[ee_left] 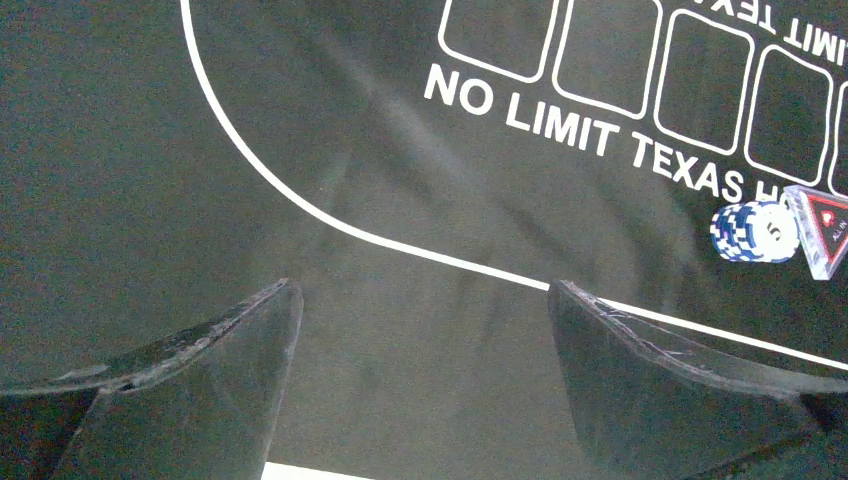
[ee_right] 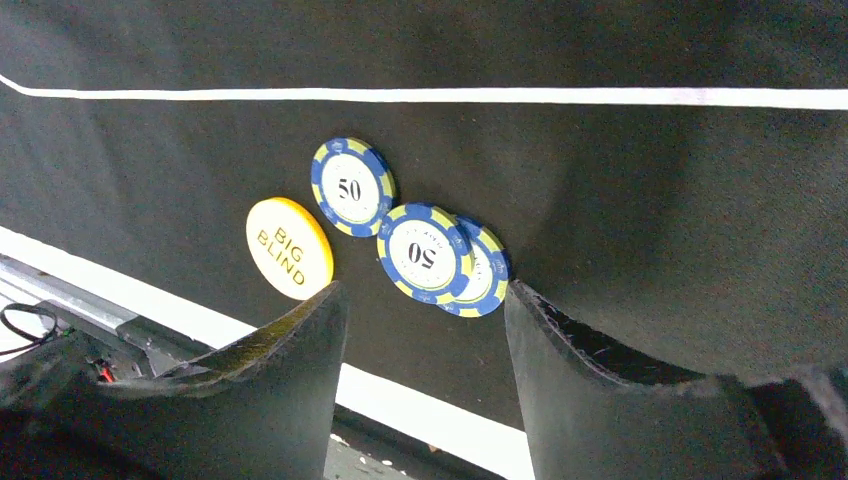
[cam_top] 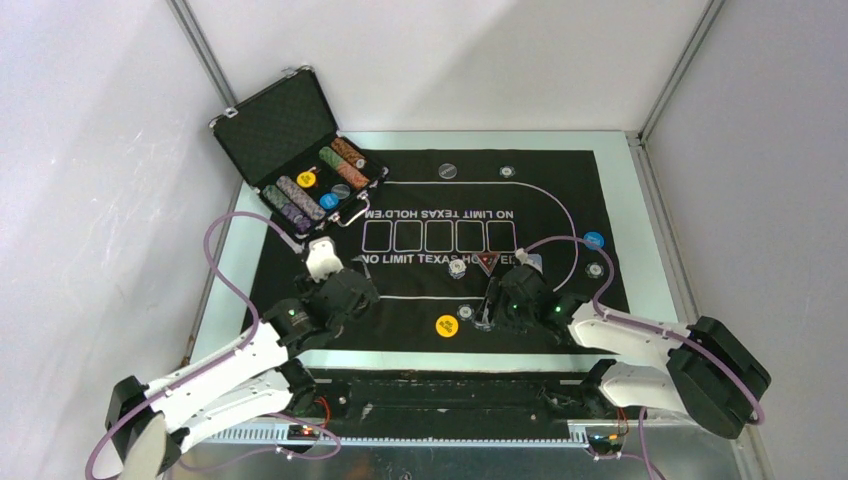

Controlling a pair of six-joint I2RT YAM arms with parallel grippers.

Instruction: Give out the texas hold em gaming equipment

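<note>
Okay so, nearest the arm bases first. The right pincer [ee_right: 425, 300] is low over the black felt mat with white lettering [cam_top: 400, 180]. Its jaws are roughly half apart with nothing between them, so it isn't holding anything. Just beyond its tips sit two overlapping blue-and-pale poker chips [ee_right: 425, 253], one riding on the other. A single matching chip [ee_right: 351, 186] is up-left of them and the yellow round BIG BLIND disc [ee_right: 288, 247] is off to the left. That's lower middle in the top view. The left pincer [ee_left: 422, 295] is spread wide and empty, over bare mat at lower left.

My guess is the overlapping pair is the job in hand. If it's a lift, I'd take the upper chip alone, fingers across its rim, coming straight down. A flat chip on felt will probably skate off and drag its neighbour if one finger lands first.

Further up, mid-frame, a small stack of blue-white chips [ee_left: 755, 232] sits right up against the red-black triangle marker [ee_left: 822, 228], which the left wrist view cuts off at the right edge. On the right there's a blue round disc [cam_top: 594, 240] with a lone chip [cam_top: 595, 270] below it. At the far edge of the mat are a dark disc [cam_top: 448, 170] and another chip [cam_top: 509, 171]. Upper left, the open black metal-edged case [cam_top: 270, 125] holds rows of chips [cam_top: 300, 200], too blurry to count.

Can't spot any playing cards. The right arm hides the mat around it, and I can't tell if either pincer touches the felt.
</note>
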